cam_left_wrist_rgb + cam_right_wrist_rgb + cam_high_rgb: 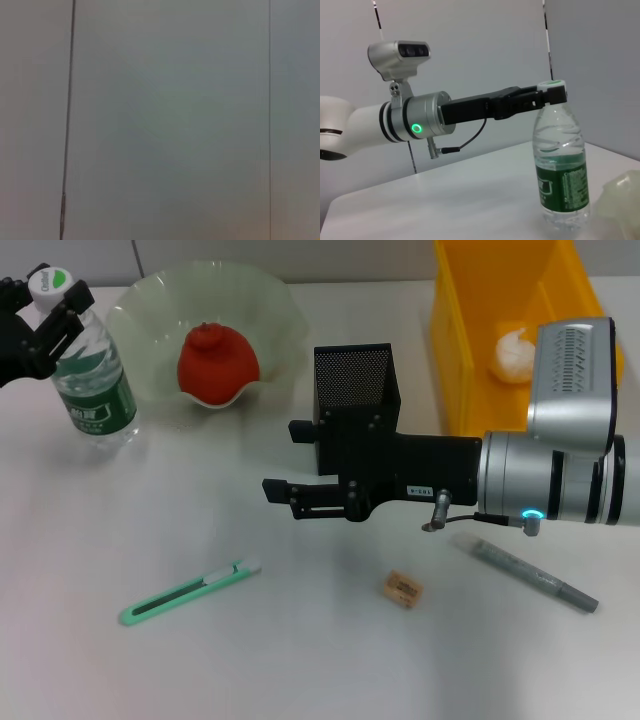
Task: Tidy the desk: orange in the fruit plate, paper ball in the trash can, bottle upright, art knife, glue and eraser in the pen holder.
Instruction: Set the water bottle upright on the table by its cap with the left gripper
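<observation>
Orange is home, bottle is up — three small items to go!
Orange [218, 362] sits in the fruit plate [150, 310] at 11 o'clock, paper ball [516, 353] lies in the yellow trash can [455, 340] at 1 o'clock, bottle [90, 375] stands upright at 10 o'clock with the left claw [45, 315] clamped at its cap. Art knife [190, 592], eraser [401, 588] and glue [528, 572] lie on the table [320, 670], outside the pen holder [356, 380]. Right claw [280, 455] hovers mid-table, reaching toward 9 o'clock, fingers apart, holding nothing.
</observation>
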Robot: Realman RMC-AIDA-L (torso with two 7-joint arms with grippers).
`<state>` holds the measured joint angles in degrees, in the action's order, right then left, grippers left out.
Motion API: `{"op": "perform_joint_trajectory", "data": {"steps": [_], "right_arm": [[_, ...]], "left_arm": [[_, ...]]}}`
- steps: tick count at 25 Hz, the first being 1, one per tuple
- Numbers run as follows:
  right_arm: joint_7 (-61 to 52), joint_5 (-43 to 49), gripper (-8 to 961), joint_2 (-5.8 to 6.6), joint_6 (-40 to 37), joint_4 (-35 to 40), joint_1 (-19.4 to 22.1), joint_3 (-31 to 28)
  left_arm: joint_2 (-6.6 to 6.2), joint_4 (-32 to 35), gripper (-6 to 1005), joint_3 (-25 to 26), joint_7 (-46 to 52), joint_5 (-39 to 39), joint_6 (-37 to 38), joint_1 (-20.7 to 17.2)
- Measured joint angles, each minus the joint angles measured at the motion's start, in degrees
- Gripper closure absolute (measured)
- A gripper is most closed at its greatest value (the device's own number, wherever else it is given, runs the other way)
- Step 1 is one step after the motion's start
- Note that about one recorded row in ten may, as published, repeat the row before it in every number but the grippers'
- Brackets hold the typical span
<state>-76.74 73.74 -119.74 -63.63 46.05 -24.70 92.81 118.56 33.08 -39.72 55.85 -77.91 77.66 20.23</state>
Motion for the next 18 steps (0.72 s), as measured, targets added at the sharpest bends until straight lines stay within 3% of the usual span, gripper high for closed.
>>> {"op": "perform_joint_trajectory", "data": {"steps": [18], "right_arm": [[0.0,0.0,161,-0.16,0.0,-0.35,-0.06,0.14]], "left_arm": [[0.01,-2.78,545,0.0,-2.47,1.4,-3.4,0.77]]}}
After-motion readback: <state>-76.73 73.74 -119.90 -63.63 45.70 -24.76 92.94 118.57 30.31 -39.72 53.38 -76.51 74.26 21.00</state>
